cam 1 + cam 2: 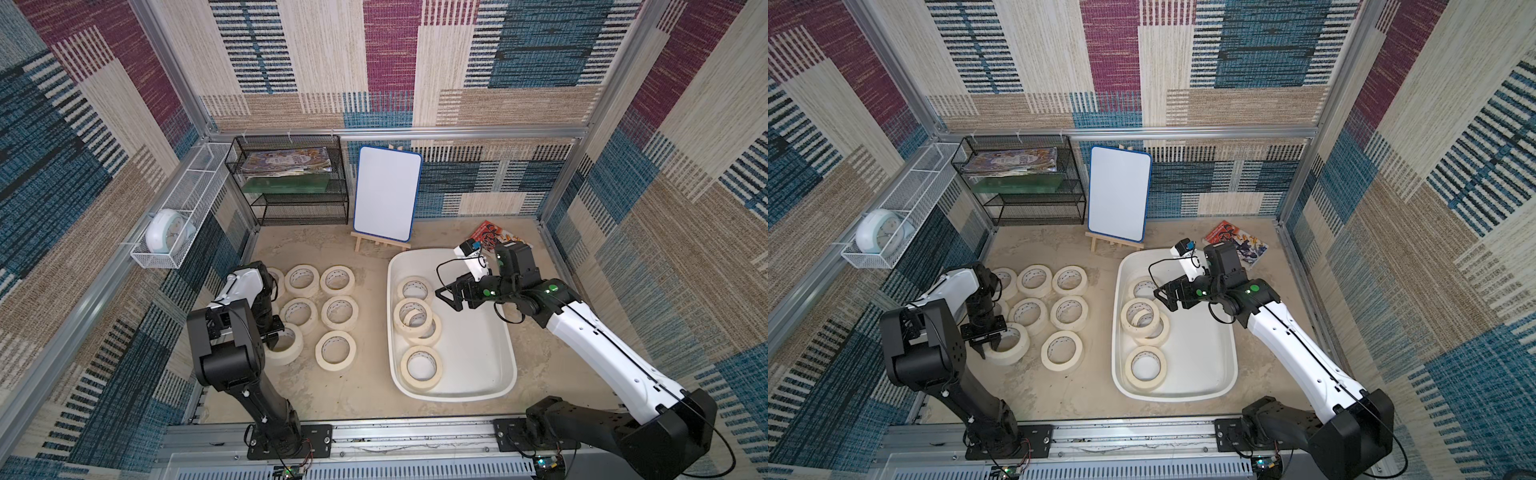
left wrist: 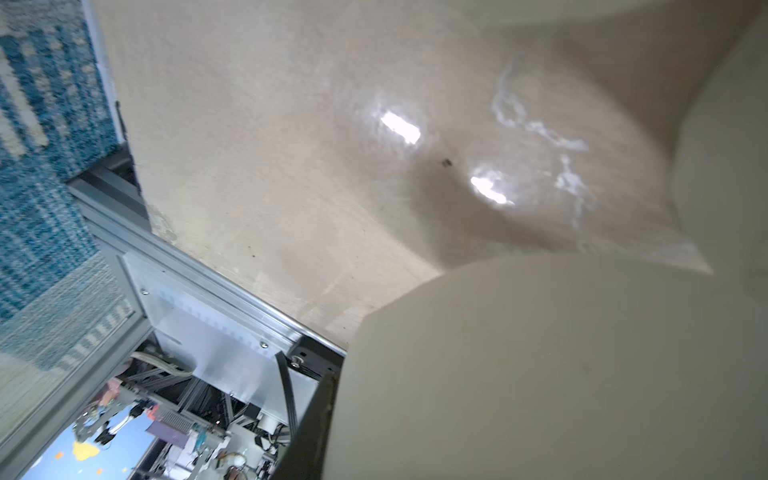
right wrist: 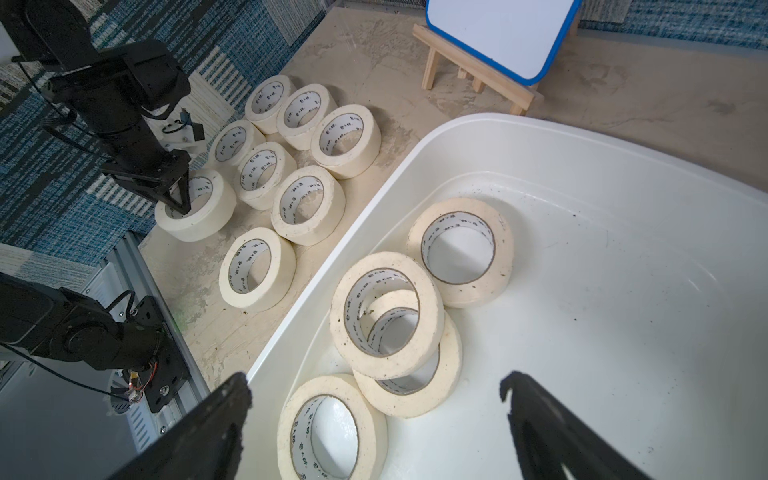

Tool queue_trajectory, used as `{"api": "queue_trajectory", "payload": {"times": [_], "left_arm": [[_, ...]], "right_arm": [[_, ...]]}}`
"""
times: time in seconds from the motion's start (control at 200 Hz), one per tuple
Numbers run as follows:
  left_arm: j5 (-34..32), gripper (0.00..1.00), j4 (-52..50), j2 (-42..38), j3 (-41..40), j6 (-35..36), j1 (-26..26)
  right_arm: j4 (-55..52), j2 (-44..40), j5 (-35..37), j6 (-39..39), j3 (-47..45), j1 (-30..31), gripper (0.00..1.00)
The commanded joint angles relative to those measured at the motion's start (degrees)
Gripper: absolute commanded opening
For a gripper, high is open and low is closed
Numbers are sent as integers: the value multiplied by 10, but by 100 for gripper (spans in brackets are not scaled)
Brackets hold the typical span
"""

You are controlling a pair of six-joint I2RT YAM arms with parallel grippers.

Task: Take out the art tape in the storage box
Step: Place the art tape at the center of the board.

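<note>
The storage box is a shallow white tub on the right of the table, seen in both top views. Several cream art tape rolls lie in it: one at the far end, one leaning on another, one near the front. Several more rolls sit on the table to the left. My left gripper is shut on the wall of the front-left roll, which fills the left wrist view. My right gripper hangs open above the box, holding nothing.
A whiteboard on a wooden easel stands behind the box, with a black mesh rack to its left. A white wire basket holding a clock hangs on the left wall. A magazine lies behind the box.
</note>
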Motion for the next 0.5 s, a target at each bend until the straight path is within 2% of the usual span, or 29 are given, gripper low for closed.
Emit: {"api": "queue_trajectory", "payload": {"times": [0.0, 0.09, 0.145, 0.175, 0.27, 0.335, 0.396, 0.496], "left_arm": [[-24, 8, -14, 42, -1, 4, -12], [-24, 8, -14, 68, -1, 4, -26], [-21, 14, -14, 71, 0, 5, -39], [-19, 21, -14, 70, -1, 6, -43], [-8, 54, -11, 51, -2, 10, -44], [4, 71, -10, 27, -4, 17, -44], [14, 82, -11, -1, -5, 23, -44], [34, 94, -14, -49, -1, 33, -47]], "right_arm": [[14, -2, 0, -1, -1, 0, 100], [17, -1, -1, 1, -1, 0, 100], [19, 0, 1, 2, -2, -1, 100], [19, 2, 4, 2, -1, -1, 100], [19, 6, 6, 2, -1, -1, 100], [19, 6, 5, 3, 0, -2, 100], [19, 7, 5, 4, 3, -2, 100], [13, 12, 14, 6, 8, -2, 100]]}}
